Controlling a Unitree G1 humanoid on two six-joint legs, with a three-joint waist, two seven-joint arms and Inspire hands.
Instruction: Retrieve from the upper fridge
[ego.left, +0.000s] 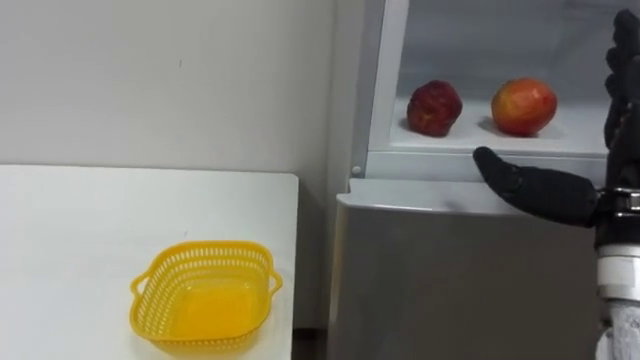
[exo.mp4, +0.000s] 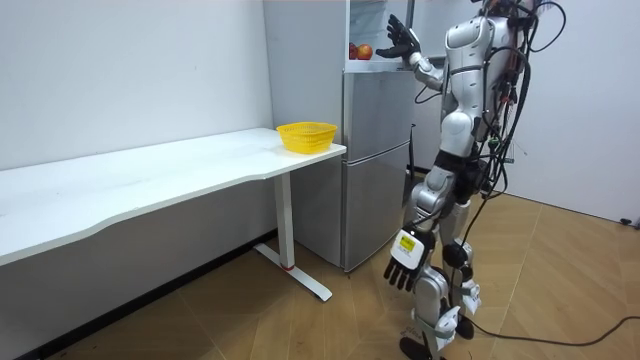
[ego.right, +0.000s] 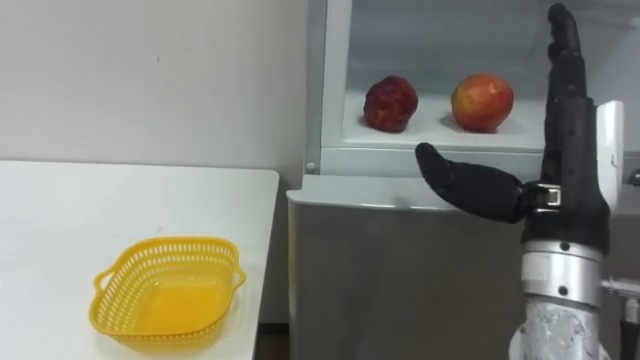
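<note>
Black right hand (ego.right: 568, 150) I hold flat, fingers straight, empty; beyond it, round dark apple (ego.right: 390, 103) and glossy red-yellow apple (ego.right: 482, 101) on the fridge shelf (ego.right: 430, 132). Mesh plastic basket (ego.right: 175, 248) lower left. Left hand (exo.mp4: 405, 262) hangs relaxed.

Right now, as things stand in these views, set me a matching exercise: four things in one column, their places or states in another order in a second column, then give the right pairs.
Things
1. dark red apple
2. red-orange apple
3. yellow basket
4. right robot hand

Places or states
A. on the white table, near the edge beside the fridge
B. on the upper shelf, left of the pair
C. raised and open in front of the upper shelf, holding nothing
D. on the upper shelf, right of the pair

Pairs: 1-B, 2-D, 3-A, 4-C
</note>
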